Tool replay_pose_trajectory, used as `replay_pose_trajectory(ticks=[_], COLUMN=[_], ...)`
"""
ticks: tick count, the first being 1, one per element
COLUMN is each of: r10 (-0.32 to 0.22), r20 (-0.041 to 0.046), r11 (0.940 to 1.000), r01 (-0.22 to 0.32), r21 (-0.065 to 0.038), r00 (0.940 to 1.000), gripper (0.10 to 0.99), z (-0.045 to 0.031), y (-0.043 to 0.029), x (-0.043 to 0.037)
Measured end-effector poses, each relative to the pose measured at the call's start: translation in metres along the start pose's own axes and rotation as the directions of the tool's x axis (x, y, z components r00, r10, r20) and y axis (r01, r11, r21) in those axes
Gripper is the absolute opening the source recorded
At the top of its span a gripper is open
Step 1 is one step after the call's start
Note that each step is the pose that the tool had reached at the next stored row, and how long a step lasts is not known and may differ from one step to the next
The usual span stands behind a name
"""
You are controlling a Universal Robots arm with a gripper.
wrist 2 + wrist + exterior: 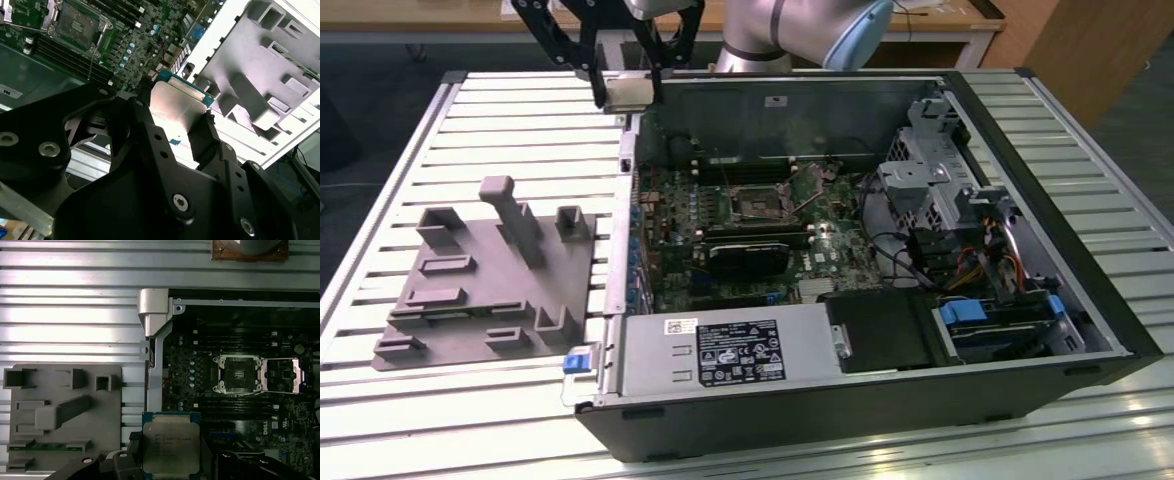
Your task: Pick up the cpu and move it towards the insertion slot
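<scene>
Gripper (170, 460) closed on the cpu (171, 446), pinched by opposite edges (silvery face showing in both wrist views), carried above the case's edge near the grey fixture (487, 275). Further on, insertion slot (239, 374) open on the motherboard, well apart. Best kept level and square to the socket frame, probably.

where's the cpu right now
The cpu is clamped in the gripper, raised near the top left of the exterior view over the back corner of the open computer case, apart from the insertion slot and beyond the grey fixture.
</scene>
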State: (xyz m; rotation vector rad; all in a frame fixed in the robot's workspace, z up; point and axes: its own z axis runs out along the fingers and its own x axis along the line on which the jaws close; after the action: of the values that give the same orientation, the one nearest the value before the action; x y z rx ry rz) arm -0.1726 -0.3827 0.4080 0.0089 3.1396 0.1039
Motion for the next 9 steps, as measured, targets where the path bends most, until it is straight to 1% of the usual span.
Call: replay_pose_trajectory(ticks=[9], r10=[0.0], r20=[0.0], r11=[1.0], r01=[0.0], r21=[0.0], r00=[1.0], gripper=[0.545], z=[0.0001], y=[0.0019], x=[-0.0109])
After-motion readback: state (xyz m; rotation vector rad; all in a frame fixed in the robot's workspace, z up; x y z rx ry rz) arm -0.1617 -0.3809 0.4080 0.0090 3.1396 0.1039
